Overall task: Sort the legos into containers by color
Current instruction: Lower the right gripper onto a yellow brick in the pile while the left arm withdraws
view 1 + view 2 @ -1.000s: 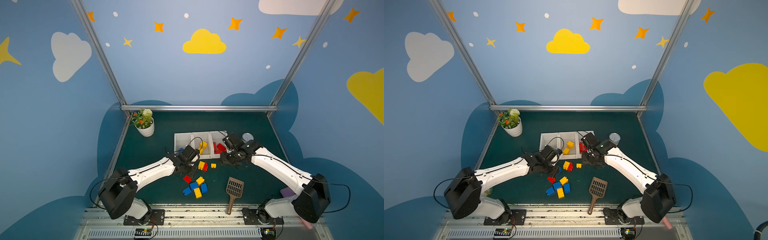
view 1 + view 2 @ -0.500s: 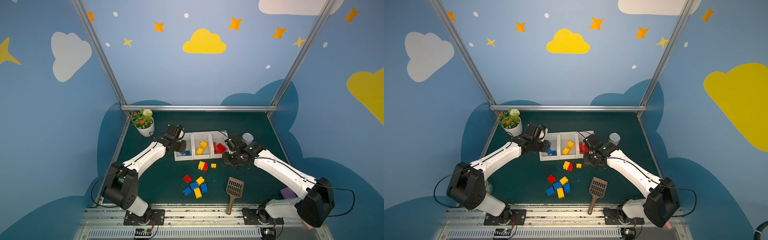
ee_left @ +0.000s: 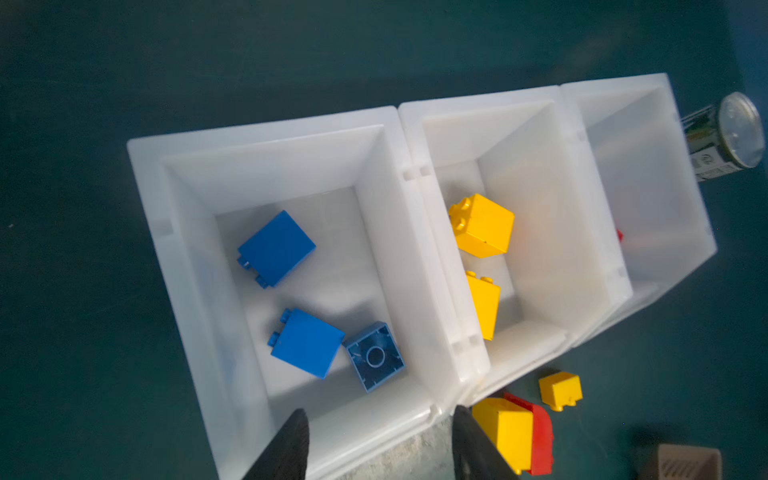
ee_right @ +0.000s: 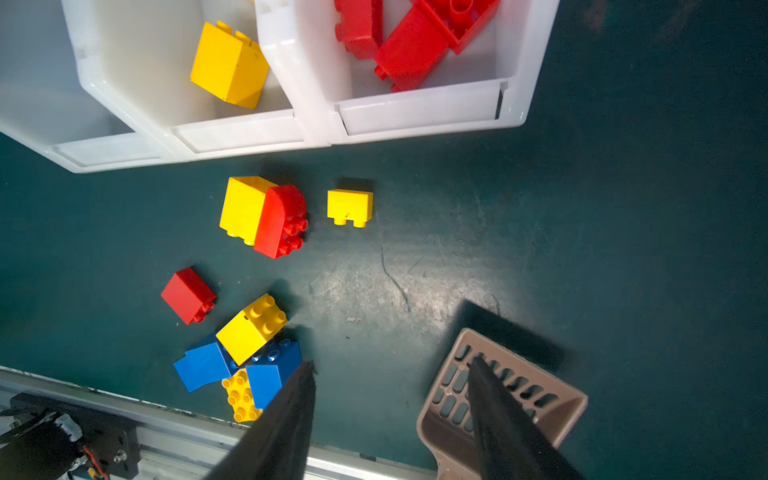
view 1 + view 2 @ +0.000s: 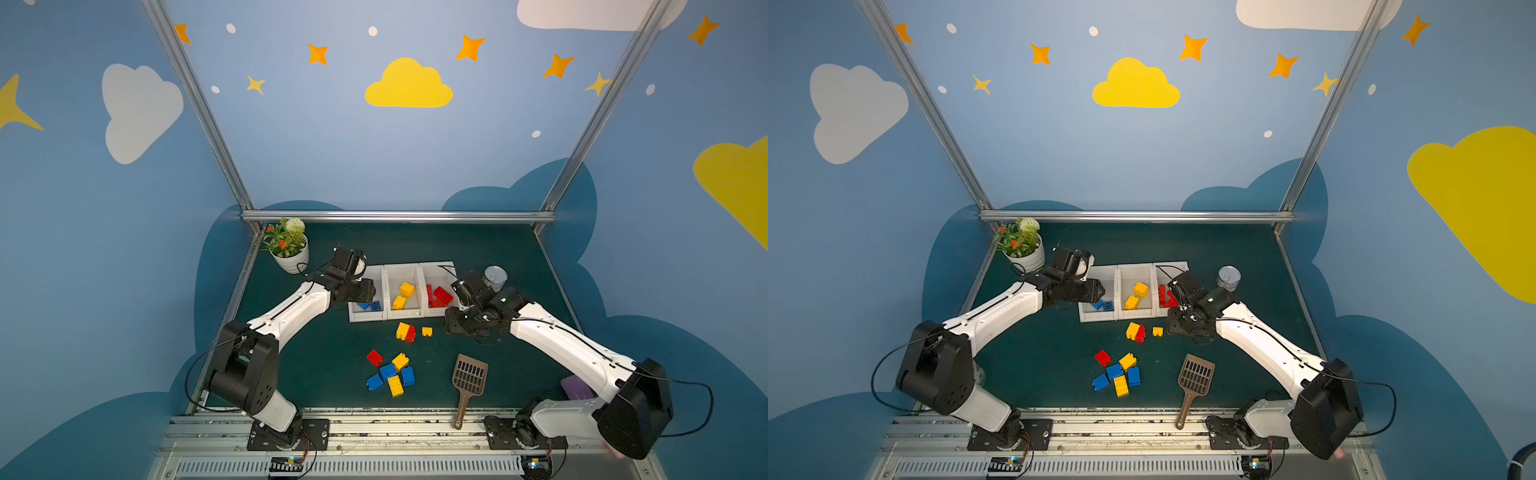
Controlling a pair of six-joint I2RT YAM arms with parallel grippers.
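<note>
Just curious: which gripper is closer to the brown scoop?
Right. The right gripper hovers just behind the brown scoop; the left gripper hangs over the blue-brick bin, much farther.

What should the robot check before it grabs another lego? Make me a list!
1. Left tool empty: ok, jaws apart, nothing between.
2. Right tool empty: ok, jaws apart, nothing between.
3. Blue bin holds only blue: ok.
4. Yellow bin holds only yellow: ok.
5. Red bin holds only red: ok, as far as it shows.
6. Mat cleared: not ok, loose bricks lie on it.
</note>
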